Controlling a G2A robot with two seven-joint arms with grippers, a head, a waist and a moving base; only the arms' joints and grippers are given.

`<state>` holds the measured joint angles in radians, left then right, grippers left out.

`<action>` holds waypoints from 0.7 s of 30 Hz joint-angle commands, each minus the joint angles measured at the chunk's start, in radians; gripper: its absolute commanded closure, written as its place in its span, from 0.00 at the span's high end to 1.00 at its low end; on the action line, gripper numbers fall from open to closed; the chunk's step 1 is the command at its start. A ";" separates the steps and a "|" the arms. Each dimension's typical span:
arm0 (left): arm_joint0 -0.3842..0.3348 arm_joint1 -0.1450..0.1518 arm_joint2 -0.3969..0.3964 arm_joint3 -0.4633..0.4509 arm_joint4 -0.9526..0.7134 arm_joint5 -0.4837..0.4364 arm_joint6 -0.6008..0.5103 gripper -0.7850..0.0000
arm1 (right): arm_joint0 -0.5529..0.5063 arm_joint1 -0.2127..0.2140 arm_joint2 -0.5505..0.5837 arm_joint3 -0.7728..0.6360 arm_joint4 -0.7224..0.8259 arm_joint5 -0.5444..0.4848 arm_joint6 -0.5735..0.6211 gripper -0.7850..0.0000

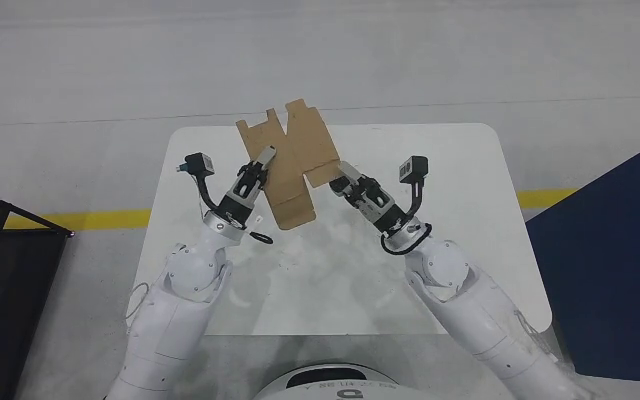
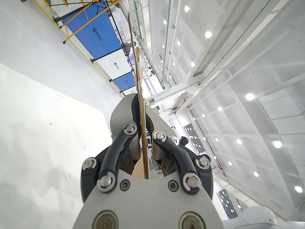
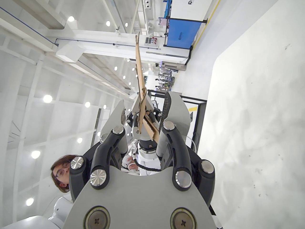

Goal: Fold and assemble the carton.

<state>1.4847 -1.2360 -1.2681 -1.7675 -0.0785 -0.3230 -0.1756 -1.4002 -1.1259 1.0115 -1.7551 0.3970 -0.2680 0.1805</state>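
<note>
A flat brown carton (image 1: 290,165) is held up over the white table (image 1: 450,200), its flaps pointing toward the far edge. My left gripper (image 1: 262,162) is at the carton's left side. In the left wrist view the carton (image 2: 139,77) shows edge-on, and the left gripper (image 2: 141,104) is shut on it. My right gripper (image 1: 341,181) is at the carton's lower right flap. In the right wrist view this gripper (image 3: 145,104) is open. The carton's edge (image 3: 139,72) and a bent flap lie in the gap, leaning toward one finger (image 3: 172,107).
The table's surface (image 3: 250,96) lies bare around both arms. A black frame (image 1: 20,235) stands off the table's left side, and a dark blue panel (image 1: 600,270) off its right side. A yellow floor line (image 1: 100,218) runs behind.
</note>
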 commanded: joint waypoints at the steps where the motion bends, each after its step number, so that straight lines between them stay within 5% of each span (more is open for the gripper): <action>1: -0.001 -0.001 0.008 0.000 0.013 -0.001 -0.006 0.00 | -0.003 -0.004 -0.002 -0.002 0.010 -0.009 0.000 0.44; 6: -0.003 -0.004 0.020 -0.003 0.019 0.002 -0.001 0.00 | -0.010 -0.010 -0.008 -0.006 -0.008 -0.010 0.005 0.37; 9: -0.005 -0.006 0.025 -0.005 0.021 0.006 -0.003 0.00 | -0.014 -0.014 -0.012 -0.005 -0.017 -0.011 0.007 0.18; 10: -0.005 -0.007 0.025 -0.005 0.021 0.007 -0.002 0.00 | -0.015 -0.016 -0.012 -0.005 -0.017 -0.013 0.008 0.02; 14: -0.006 -0.008 0.028 -0.008 0.026 0.008 -0.006 0.00 | -0.020 -0.020 -0.008 -0.009 -0.018 -0.026 0.008 0.00; 15: -0.006 -0.008 0.029 -0.009 0.028 0.007 -0.013 0.36 | -0.021 -0.021 -0.004 -0.012 -0.021 -0.031 0.008 0.00; 16: -0.005 -0.008 0.029 -0.009 0.030 0.009 -0.017 1.00 | -0.023 -0.021 0.000 -0.014 -0.025 -0.037 0.008 0.00; 21: 0.016 -0.006 0.000 0.002 0.023 0.050 -0.004 1.00 | -0.027 -0.015 0.050 -0.032 -0.133 -0.075 0.023 0.00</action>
<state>1.4937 -1.2425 -1.2575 -1.7684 -0.0528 -0.2841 -0.1863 -1.4253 -1.1433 1.0455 -1.7839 0.3003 -0.3391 0.2007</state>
